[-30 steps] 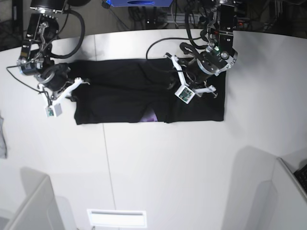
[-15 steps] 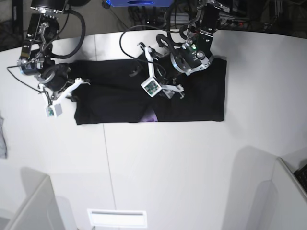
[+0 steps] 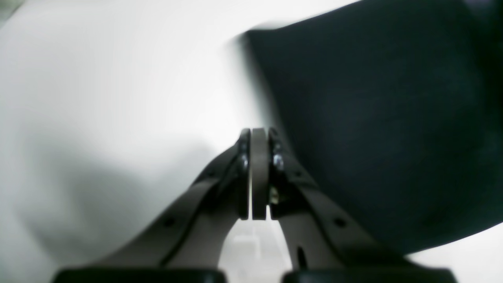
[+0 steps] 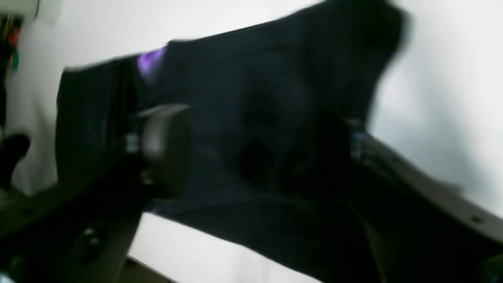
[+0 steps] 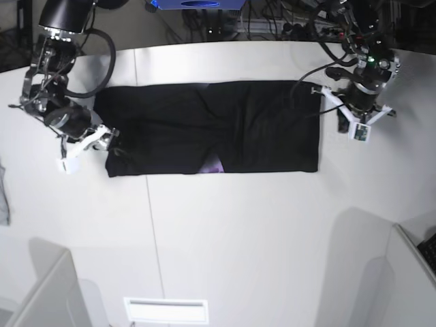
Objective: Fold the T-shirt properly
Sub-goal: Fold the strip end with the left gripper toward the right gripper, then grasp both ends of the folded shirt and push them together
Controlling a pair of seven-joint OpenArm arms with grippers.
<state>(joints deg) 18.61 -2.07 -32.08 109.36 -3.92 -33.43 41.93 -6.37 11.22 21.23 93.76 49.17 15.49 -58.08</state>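
Left wrist: the left gripper (image 3: 259, 173) has its fingers (image 3: 244, 173) pressed flat together with nothing between them; it hangs over bare worktop (image 3: 98, 78), and the shirt (image 3: 385, 118) edge lies just beside it, not touching so far as we can tell. Right wrist: blurred, but the right gripper (image 4: 255, 153) stands with fingers (image 4: 165, 145) wide apart over the dark cloth, a sliver of purple print showing at a fold; we see no cloth pinched. Base: the shirt (image 5: 211, 126) lies as a long black band across the worktop (image 5: 238, 238), a spot of purple peeking at its near edge. A second ago the left gripper (image 5: 361, 119) sat over the middle of the band with its fingers partly spread; it has since swung off past the shirt's end and clamped shut. The right gripper (image 5: 95, 136), closed at the other end until now, has let go. We judge one fold is finished and both arms are free; the band likely wants folding across its length next.
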